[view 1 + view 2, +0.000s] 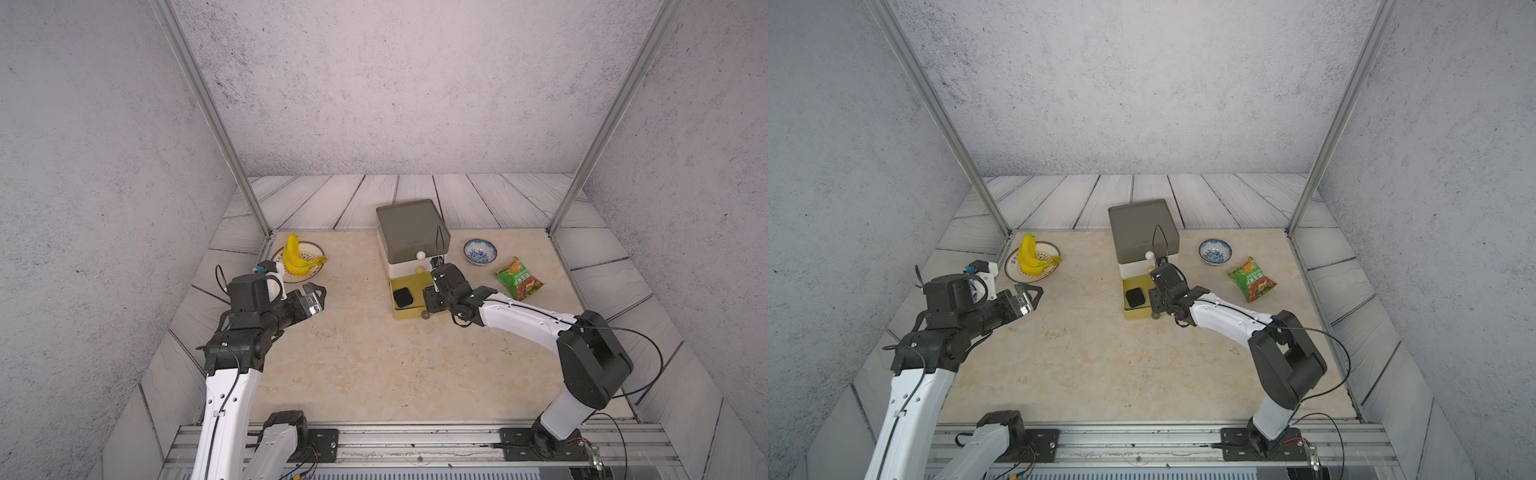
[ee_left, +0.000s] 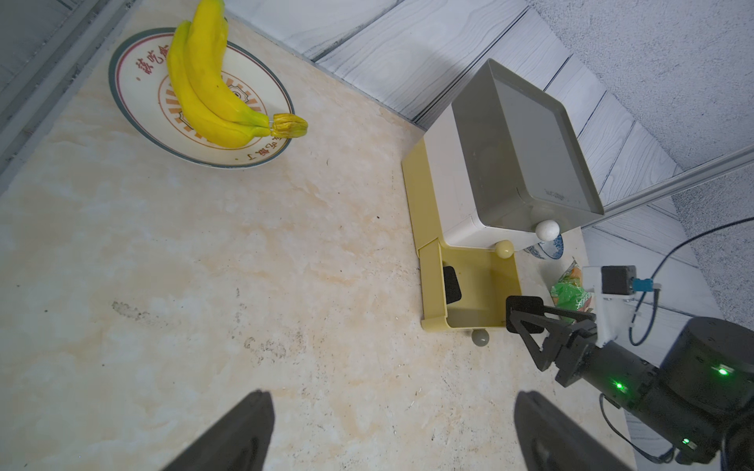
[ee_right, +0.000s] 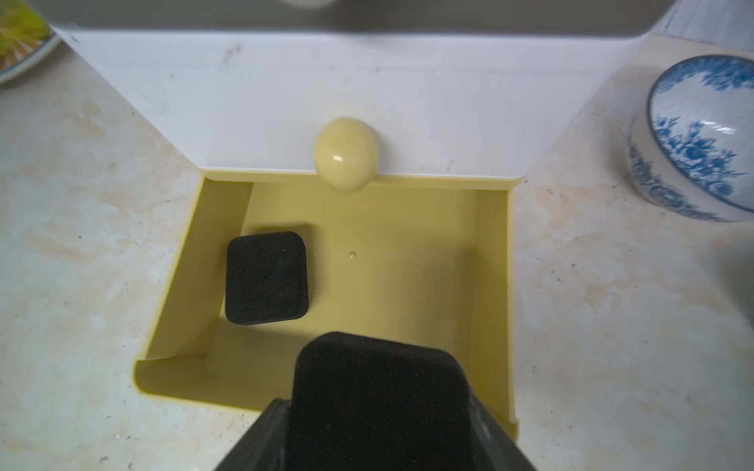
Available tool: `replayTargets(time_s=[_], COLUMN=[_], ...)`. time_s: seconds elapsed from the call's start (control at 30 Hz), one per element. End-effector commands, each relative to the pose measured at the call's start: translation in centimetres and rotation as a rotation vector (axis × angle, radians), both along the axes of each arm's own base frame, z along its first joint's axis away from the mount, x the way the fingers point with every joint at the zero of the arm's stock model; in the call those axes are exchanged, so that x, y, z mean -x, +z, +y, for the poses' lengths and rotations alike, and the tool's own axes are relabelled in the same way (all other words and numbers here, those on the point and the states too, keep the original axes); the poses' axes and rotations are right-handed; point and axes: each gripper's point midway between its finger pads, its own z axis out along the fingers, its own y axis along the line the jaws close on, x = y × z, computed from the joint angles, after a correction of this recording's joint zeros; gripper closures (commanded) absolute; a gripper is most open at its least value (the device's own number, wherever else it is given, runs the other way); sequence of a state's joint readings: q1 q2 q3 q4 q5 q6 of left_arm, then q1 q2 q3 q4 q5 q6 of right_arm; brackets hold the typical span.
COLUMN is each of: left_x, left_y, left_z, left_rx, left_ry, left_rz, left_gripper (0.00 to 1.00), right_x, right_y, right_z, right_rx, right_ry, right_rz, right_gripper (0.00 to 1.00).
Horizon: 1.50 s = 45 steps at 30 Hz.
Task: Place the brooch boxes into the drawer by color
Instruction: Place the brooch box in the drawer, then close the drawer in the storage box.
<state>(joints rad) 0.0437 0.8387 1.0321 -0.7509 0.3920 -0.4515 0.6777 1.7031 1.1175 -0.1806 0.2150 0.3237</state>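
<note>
The drawer cabinet point(image 1: 409, 226) point(image 1: 1142, 226) stands mid-table, grey tier on top, white in the middle, and its yellow bottom drawer point(image 1: 405, 315) point(image 3: 491, 285) pulled out. One black brooch box point(image 1: 403, 298) point(image 1: 1135, 298) point(image 3: 266, 278) lies flat in that drawer's left half. My right gripper point(image 1: 430, 297) point(image 3: 377, 407) is shut on a second black brooch box point(image 3: 379, 379), held over the drawer's near right part. My left gripper point(image 1: 318, 297) point(image 2: 393, 397) hangs open and empty above bare table, left of the cabinet. No red or blue boxes are in view.
A plate point(image 1: 318, 249) with yellow bananas point(image 1: 293, 259) sits at the back left, close to my left arm. A blue-patterned bowl point(image 1: 480, 251) and a green snack packet point(image 1: 519, 279) lie right of the cabinet. Metal frame posts stand at both back corners.
</note>
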Motion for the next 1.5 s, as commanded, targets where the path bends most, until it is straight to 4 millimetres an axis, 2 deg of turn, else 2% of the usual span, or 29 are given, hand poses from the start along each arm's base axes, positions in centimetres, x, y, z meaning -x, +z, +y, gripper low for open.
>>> replayTargets(time_s=[0.0,0.33,0.43,0.5,0.6,0.83,0.93,1.03,1.13,1.3,1.47], left_x=[-0.4,-0.4,-0.5,-0.5,-0.3,-0.4,0.1,0.5,0.7,0.9,0.8], left_y=[0.8,0.4,0.0,-0.1,-0.2,0.2,0.9,1.4,1.7,1.5,1.3], left_z=[0.1,0.7,0.6,0.6,0.7,0.4,0.5,0.7,0.4,0.4,0.2], left_rx=[0.002,-0.045,-0.045,-0.044,-0.053,-0.033,-0.037,-0.043,-0.025,-0.025,-0.010], left_ry=[0.000,0.009,0.005,0.004,0.004,-0.005,0.003,0.016,0.008,0.011,0.007], left_rz=[-0.030,-0.017,-0.006,-0.002,-0.003,-0.009,-0.030,-0.038,-0.031,-0.032,-0.034], left_gripper=[0.02,0.02,0.02,0.02,0.02,0.02,0.02,0.02,0.02,0.02,0.02], right_x=[-1.6,-3.7,-4.0,-4.0,-4.1,-3.7,-2.6,-0.3,2.7,6.7,8.3], right_y=[0.0,-2.4,-3.2,-3.4,-2.5,2.3,4.6,6.3,6.3,3.2,-0.3], right_z=[0.9,2.3,2.3,2.1,2.1,1.5,0.7,0.1,-0.6,-1.8,-1.2], right_rx=[-0.011,-0.015,-0.012,-0.012,-0.027,-0.035,-0.054,-0.110,-0.173,-0.248,-0.326], right_ry=[0.035,0.053,0.049,0.043,0.044,0.056,0.061,0.080,0.094,0.077,0.053], right_rz=[-0.029,-0.002,0.011,0.010,-0.014,-0.091,-0.118,-0.116,-0.090,-0.006,0.112], right_gripper=[0.56,0.55,0.47,0.33,0.27,0.20,0.20,0.20,0.20,0.23,0.27])
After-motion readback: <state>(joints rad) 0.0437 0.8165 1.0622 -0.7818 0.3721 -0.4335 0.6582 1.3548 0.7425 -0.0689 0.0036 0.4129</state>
